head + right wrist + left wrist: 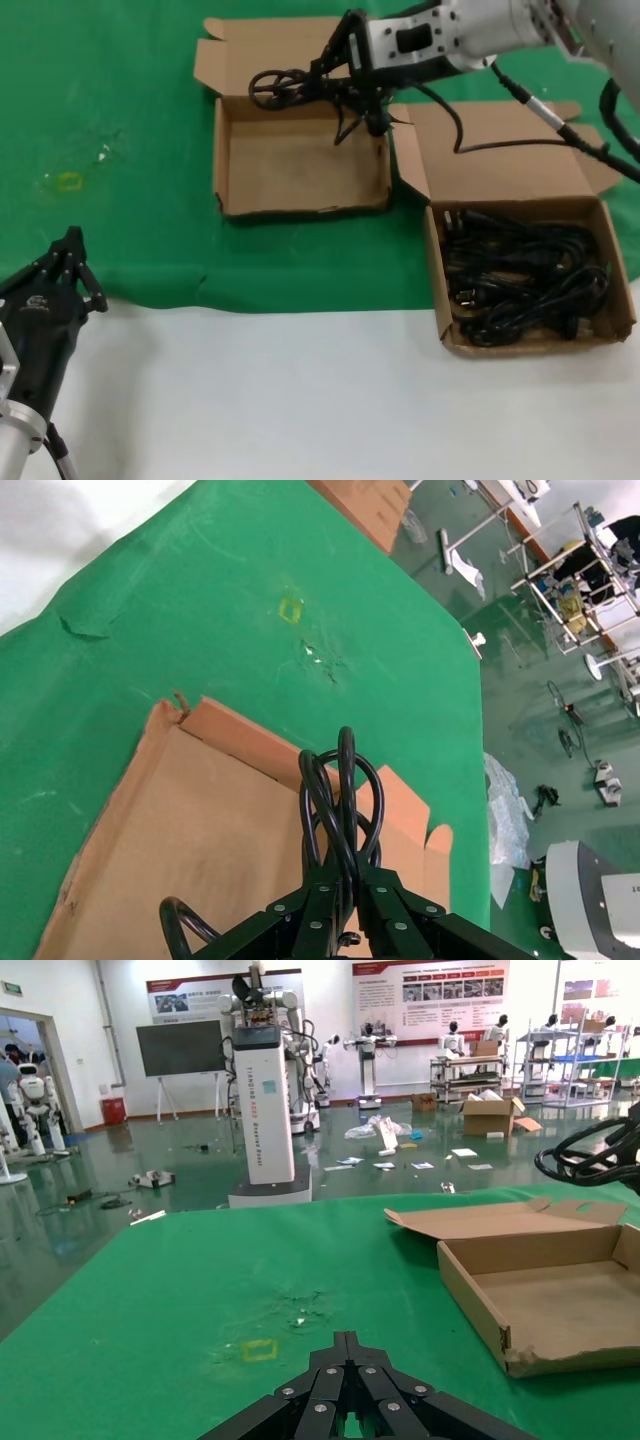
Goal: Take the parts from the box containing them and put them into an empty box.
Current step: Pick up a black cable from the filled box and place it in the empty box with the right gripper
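Under the right pincer (322, 82), whose black fingers look like hard matt plastic against the arm's smooth silvery shell, the empty box (300, 165) is plain brown cardboard, matt and papery with raw, slightly ragged cut edges. The bundle of cable (285, 88) clamped in that pincer, like the parts (520, 275) heaped in the box containing them (520, 180), has a smooth black rubbery jacket with a faint sheen. The desk (330, 400) is smooth matt white near the left pincer (65, 265), and the green cloth (110, 120) over it is dull, lightly creased and scuffed.
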